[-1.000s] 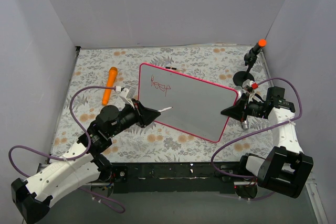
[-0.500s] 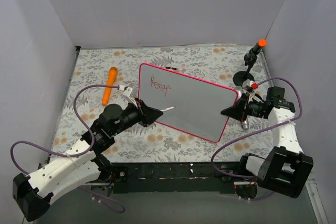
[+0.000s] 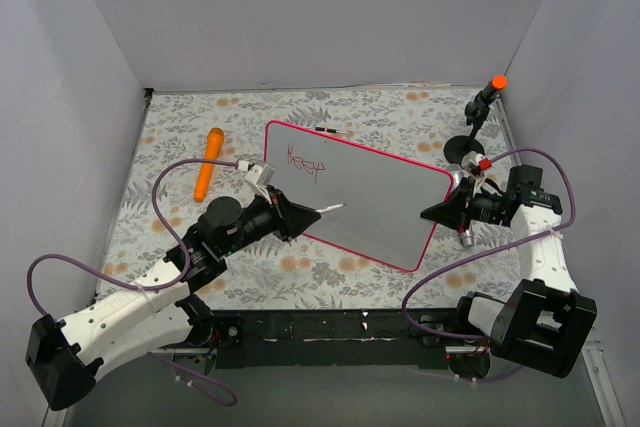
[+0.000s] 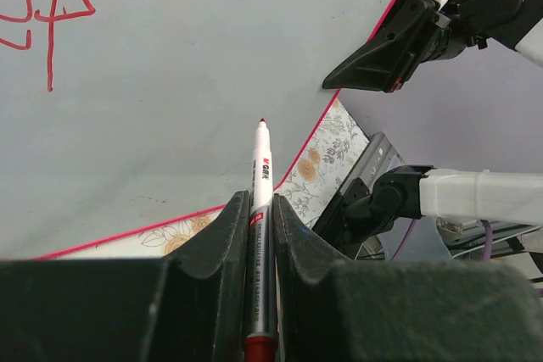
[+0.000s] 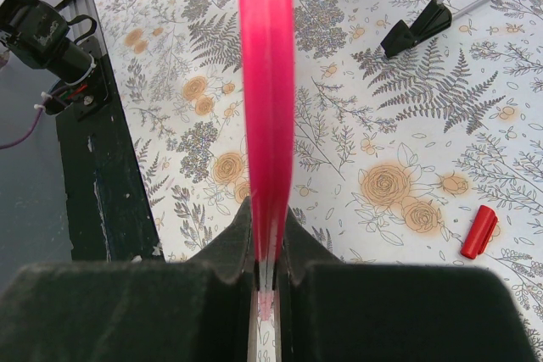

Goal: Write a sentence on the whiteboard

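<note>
While the right jaws pinch the glossy pink-framed whiteboard [image 3: 370, 207] at 3 o'clock to steady it, the left jaws clamp a slim red-tipped marker pen [image 4: 261, 184], poised to write.

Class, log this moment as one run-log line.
left gripper: shut on marker, tip over whiteboard | right gripper: shut on whiteboard frame | sentence: few red strokes written

Floral-print cloth [image 3: 380, 112] spread flat. Orange stick-like obj [image 3: 209, 161] lies at approx 10 o'clock of cloth; black stand w/ orange tip [image 3: 487, 97] at 2 o'clock. Small red cap [image 5: 478, 231] on cloth.
</note>
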Available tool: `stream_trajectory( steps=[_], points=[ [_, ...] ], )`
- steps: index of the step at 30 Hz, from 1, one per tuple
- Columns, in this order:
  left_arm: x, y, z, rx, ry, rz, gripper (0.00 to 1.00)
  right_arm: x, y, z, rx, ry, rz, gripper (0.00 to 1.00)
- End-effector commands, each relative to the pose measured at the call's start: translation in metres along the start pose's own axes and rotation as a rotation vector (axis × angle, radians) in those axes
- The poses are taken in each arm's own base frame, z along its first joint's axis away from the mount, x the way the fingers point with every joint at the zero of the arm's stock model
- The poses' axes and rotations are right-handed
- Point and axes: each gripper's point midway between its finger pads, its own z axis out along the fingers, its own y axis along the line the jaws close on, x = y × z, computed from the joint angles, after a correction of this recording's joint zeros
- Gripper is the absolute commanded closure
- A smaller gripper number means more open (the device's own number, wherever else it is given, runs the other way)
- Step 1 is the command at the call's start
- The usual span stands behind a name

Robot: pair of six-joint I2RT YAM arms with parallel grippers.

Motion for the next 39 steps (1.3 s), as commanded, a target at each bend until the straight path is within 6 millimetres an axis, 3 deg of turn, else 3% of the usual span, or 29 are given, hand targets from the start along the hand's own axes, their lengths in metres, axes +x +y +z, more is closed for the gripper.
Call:
stream_trajectory(
  steps=[1, 17, 25, 33, 39],
  points=[
    [-0.004, -0.002, -0.003, 0.011, -0.035, 0.013, 1.00, 0.006, -0.019, -0.005, 0.076, 0.072, -0.130, 0.99],
    [-0.010, 0.012, -0.009, -0.054, -0.091, 0.021, 1.00, 0.009, -0.018, -0.004, 0.068, 0.071, -0.129, 0.99],
    [-0.018, 0.002, -0.015, -0.003, -0.141, 0.018, 1.00, 0.007, -0.017, -0.004, 0.064, 0.065, -0.134, 0.99],
    [-0.023, 0.006, -0.023, -0.007, -0.217, -0.020, 1.00, 0.007, -0.015, -0.003, 0.056, 0.070, -0.138, 0.99],
    [-0.022, 0.006, -0.015, -0.012, -0.192, -0.009, 1.00, 0.007, -0.016, -0.003, 0.061, 0.071, -0.139, 0.99]
  ],
)
